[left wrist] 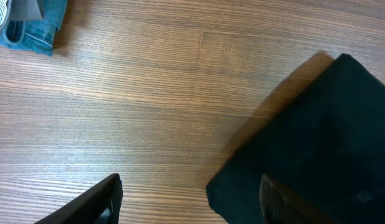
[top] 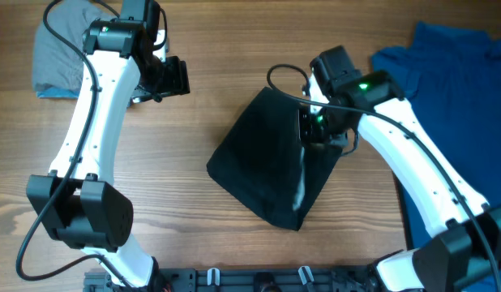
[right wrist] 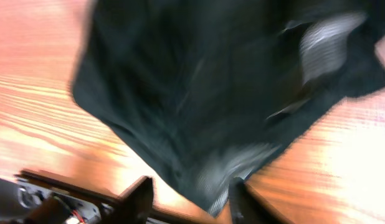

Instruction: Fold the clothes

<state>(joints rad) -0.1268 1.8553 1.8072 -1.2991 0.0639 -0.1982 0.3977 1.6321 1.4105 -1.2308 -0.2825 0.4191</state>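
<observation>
The left gripper [left wrist: 191, 182] stands partly open, its 2 fingers [left wrist: 93, 202] far apart over bare wooden table [left wrist: 149, 93], with nothing between them. From overhead this gripper [top: 165, 77] hangs near the table's upper left, well apart from the black garment [top: 271, 158]. In the left wrist view, a corner of that garment [left wrist: 317, 143] lies just beside the right-hand finger.

The right gripper [top: 311, 130] is over the black garment's upper right edge. In its blurred wrist view the gripper [right wrist: 187, 186] has its 2 fingers [right wrist: 139, 196] parted, and the garment's lower edge [right wrist: 199, 180] reaches down between them. The blur hides whether either finger touches the cloth.

The black garment lies as a folded, roughly 4-sided shape turned diagonally at the middle of the table [top: 194, 203], a pale streak [top: 299, 191] showing near its lower right edge.

A blue garment [top: 453, 73] spreads over the right side of the table, under the right arm. At the upper left corner sits a grey garment [top: 60, 53] with a strip of light blue denim [top: 52, 92] at its lower edge.
</observation>
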